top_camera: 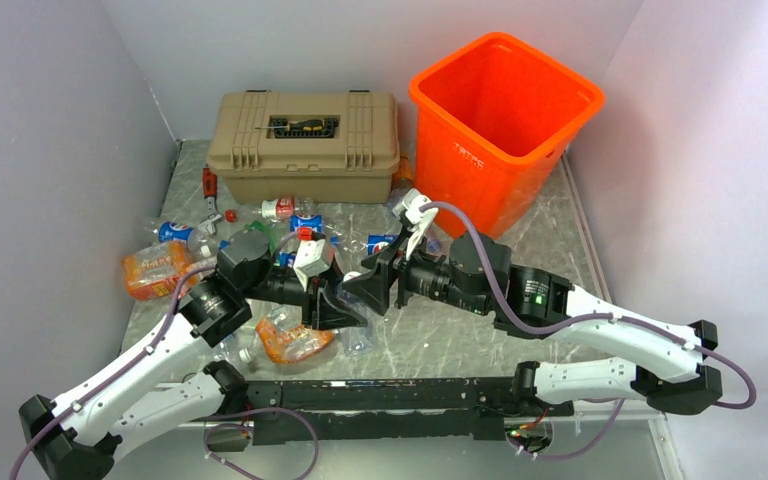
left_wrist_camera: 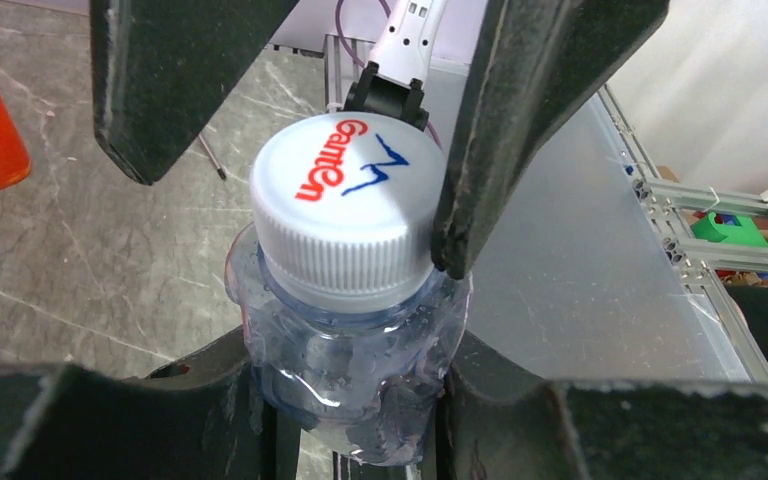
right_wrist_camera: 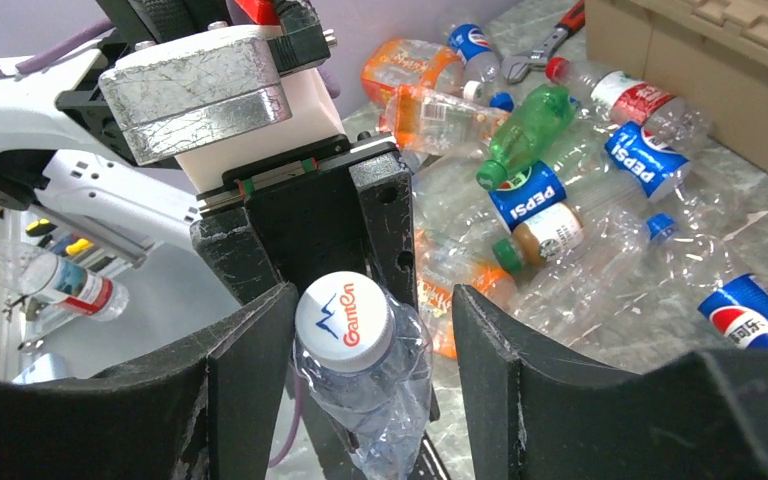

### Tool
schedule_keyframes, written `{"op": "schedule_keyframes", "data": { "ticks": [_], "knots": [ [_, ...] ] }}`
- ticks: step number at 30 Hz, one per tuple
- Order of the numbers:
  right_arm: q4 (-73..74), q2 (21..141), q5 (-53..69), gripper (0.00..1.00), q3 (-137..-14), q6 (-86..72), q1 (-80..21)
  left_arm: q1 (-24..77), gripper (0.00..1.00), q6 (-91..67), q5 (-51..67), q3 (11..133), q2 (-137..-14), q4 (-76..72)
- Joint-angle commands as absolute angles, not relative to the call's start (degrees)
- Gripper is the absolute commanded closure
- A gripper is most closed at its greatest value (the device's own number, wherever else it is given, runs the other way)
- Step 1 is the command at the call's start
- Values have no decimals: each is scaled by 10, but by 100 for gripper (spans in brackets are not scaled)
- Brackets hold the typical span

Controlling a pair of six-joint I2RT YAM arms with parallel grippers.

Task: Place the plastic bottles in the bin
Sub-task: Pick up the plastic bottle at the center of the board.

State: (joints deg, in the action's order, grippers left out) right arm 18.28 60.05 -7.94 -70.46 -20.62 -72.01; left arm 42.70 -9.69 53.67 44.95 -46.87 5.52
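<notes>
Closest to the lens in the left wrist view, the left gripper (left_wrist_camera: 355, 390) is clamped partway shut on the neck end of a crushed bottle (left_wrist_camera: 350, 350), holding it off the table with its white cap (left_wrist_camera: 345, 200) pointing up. Facing it, the right gripper (right_wrist_camera: 370, 320) straddles that cap with its jaws apart. One finger (left_wrist_camera: 520, 130) looks to be touching the cap's edge, while the other stands clear, so it grips nothing yet.

On the table, the loose bottles (top_camera: 175, 240) lie at the left, the toolbox (top_camera: 305, 150) stands behind them, and the bin (top_camera: 530, 170) stands at the back right, close behind the grippers.

This looks like a handover, and the risk lies in its timing. If the left gripper lets go before the right has closed properly, the bottle falls back onto the table. The cap is round and ridged and sits off-centre between the jaws, so the touching finger may push it sideways or squeeze it out. A grip on the cap alone leaves the flattened body dangling, and it could catch the bin's thick rim.
</notes>
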Motion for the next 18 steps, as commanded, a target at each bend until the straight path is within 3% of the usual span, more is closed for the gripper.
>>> {"op": "schedule_keyframes", "data": {
  "ticks": [1, 6, 12, 15, 18],
  "knots": [
    [180, 607, -49, 40, -731, -222, -711, 430, 100, -83, 537, 471, -463, 61],
    [184, 614, -41, 48, -732, -224, -708, 431, 100, -84, 533, 470, -461, 60],
    [192, 625, -37, 42, -733, -226, -707, 430, 100, -84, 527, 471, -459, 62],
    [192, 624, -42, 53, -732, -225, -706, 430, 100, -84, 526, 471, -457, 62],
    [191, 622, -41, 73, -730, -225, -705, 430, 99, -86, 519, 472, -457, 65]
  ]
}}
